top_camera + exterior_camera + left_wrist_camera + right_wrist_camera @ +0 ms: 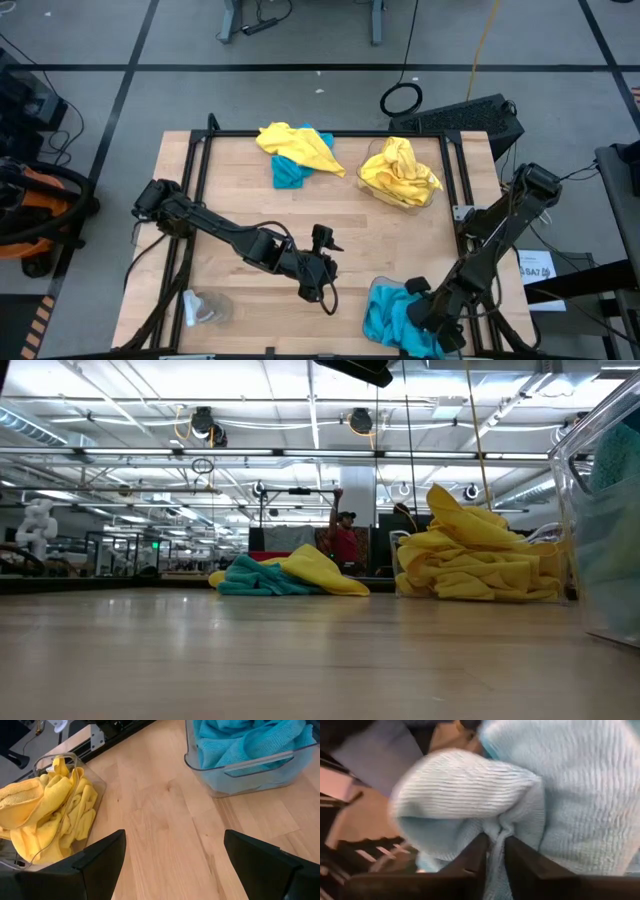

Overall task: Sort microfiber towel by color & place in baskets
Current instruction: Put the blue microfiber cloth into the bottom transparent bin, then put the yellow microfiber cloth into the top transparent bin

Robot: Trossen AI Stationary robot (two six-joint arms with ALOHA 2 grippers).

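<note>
Left claw (pixel 322 290) hovers high over bare bench (pixel 380 240), fingers spread wide and holding nothing — it appears to be waiting. Ahead of it and well apart lies the unsorted heap (pixel 297 152), yellow cloths draped over turquoise ones. Further right, the yellow basket (pixel 400 175) stands heaped with yellow towels only, so that colour seems nearly sorted. Just right of the left claw sits the blue basket (pixel 250 767), filled with turquoise cloth. Right claw (pixel 425 310) is down over this basket, its fingers pinched tight on a turquoise towel (pixel 470 805) — judged to be the placing step, release not yet made.
</note>
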